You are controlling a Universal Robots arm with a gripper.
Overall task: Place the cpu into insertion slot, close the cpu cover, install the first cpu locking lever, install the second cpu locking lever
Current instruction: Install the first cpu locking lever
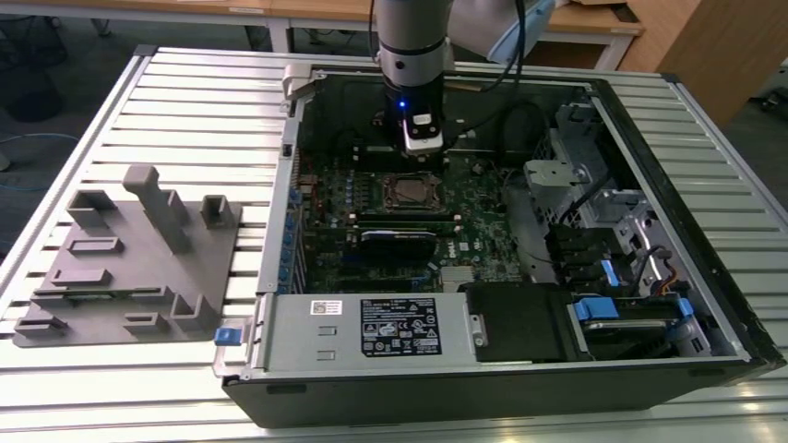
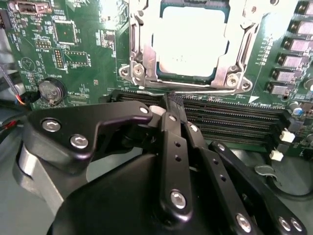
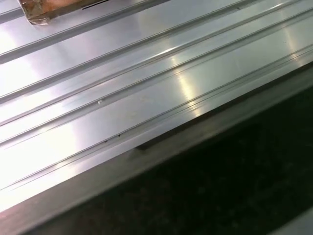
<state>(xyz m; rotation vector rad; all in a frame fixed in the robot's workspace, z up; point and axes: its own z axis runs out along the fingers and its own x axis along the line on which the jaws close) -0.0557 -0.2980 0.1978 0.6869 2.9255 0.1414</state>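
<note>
Exterior view: sitting on a ribbed metal table, an open computer case with the arm reaching down inside, gripper hovering just above the board near the slot. Second wrist view: fingers pinched together, grasping nothing, tips just beside the memory slots; cpu lying in the slot, cover framing it.

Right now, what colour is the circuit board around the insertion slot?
Green, seen best in the second wrist view: circuit board around the insertion slot.
</note>
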